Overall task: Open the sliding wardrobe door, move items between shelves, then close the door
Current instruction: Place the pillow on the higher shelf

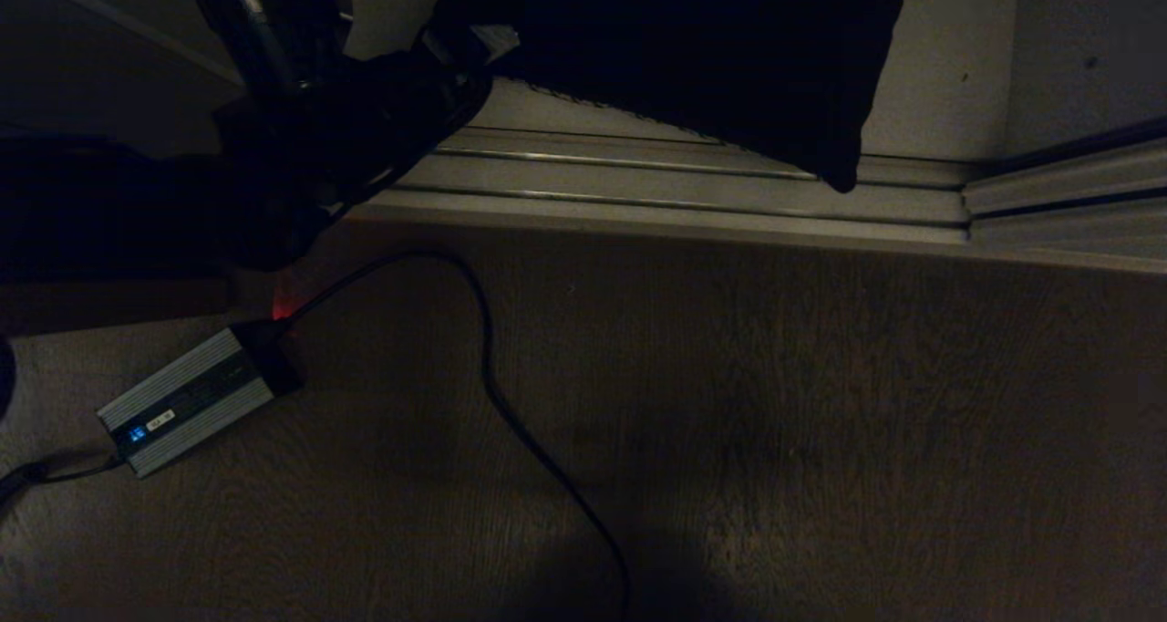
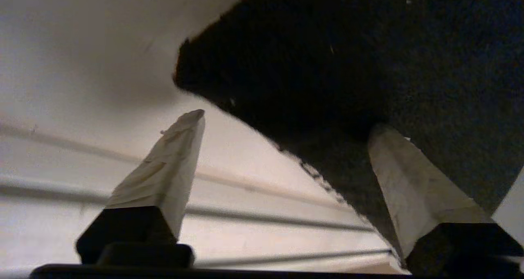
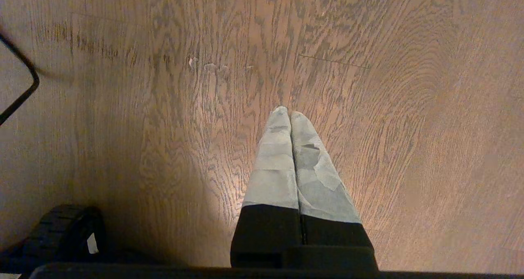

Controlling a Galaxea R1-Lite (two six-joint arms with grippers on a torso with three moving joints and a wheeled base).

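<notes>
Head view: the dark rectangular fabric cushion [image 1: 693, 57] is lying on the off-white flat shelf board [image 1: 939, 66], one lower corner overhanging the ribbed pale metal floor track [image 1: 684, 193]; the black left arm's pincer [image 1: 465, 43] is sitting at the cushion's left edge; a small silver ribbed box [image 1: 187, 399] with a black cable [image 1: 492, 367] is resting on the brown wood-grain floor [image 1: 821, 421].

Left wrist view: the left pincer [image 2: 286, 164] is standing apart, its pale taped fingers [image 2: 168, 172] clamping nothing; the cushion [image 2: 348, 74] is lying just beyond them.

Right wrist view: the right pincer [image 3: 290, 117] is hanging pressed together above the floor [image 3: 409, 107].
</notes>
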